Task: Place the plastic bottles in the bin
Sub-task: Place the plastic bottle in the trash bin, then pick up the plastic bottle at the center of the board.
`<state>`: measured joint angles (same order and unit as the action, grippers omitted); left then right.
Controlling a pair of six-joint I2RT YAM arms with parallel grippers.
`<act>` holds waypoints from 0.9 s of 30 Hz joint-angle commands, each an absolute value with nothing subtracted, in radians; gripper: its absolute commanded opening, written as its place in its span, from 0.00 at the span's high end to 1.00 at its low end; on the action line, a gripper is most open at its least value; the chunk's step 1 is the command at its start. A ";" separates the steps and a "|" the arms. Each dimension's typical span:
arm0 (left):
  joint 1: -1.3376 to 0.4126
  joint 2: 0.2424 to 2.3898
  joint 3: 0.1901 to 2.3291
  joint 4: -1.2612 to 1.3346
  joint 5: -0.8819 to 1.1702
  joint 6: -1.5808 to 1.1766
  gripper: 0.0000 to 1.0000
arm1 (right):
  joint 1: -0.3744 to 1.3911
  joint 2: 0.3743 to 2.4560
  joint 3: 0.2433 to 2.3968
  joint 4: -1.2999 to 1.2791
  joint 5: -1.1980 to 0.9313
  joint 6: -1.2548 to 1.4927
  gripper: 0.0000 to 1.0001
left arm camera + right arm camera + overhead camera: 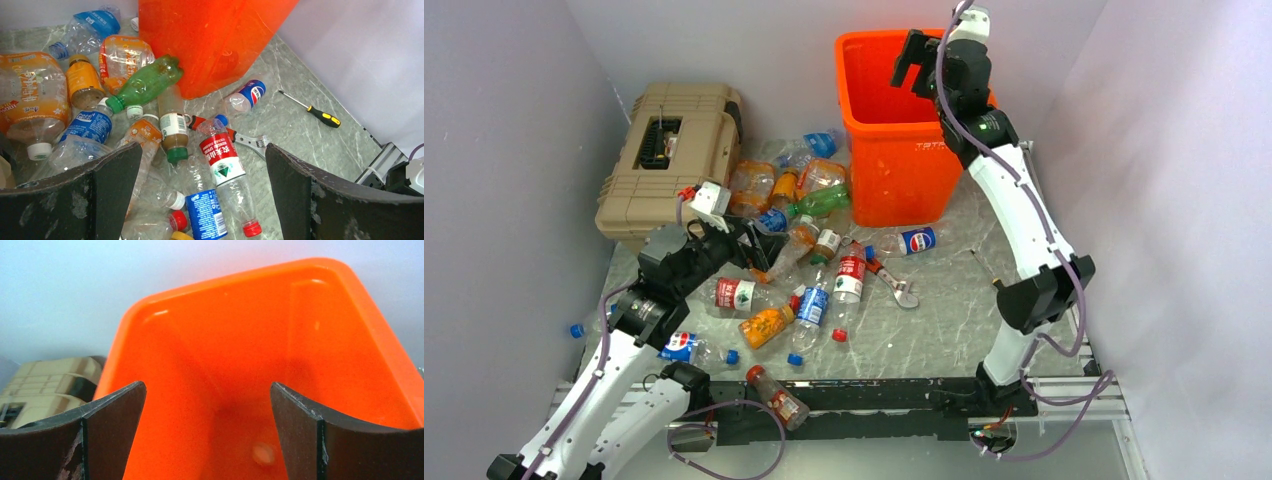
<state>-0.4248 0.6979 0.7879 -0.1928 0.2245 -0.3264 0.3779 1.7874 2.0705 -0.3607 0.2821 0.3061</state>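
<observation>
right fingers [107,425] hang apart over the tall orange plastic bin [320,340] for dropping, left fingers [100,190] apart above littered plastic bottles [220,160].

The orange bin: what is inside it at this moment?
The right wrist view shows bare orange walls of the bin and one blurred pale spot low down, unidentifiable. The open right gripper covers both lower corners.

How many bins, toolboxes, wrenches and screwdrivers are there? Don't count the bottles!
orange bin: 1
tan toolbox: 1
wrench: 1
screwdriver: 2
Total: 5
</observation>
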 commanded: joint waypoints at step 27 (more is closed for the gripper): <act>-0.424 0.751 0.826 -0.198 0.085 -0.329 0.01 | 0.696 0.581 0.688 -0.232 0.333 0.669 0.00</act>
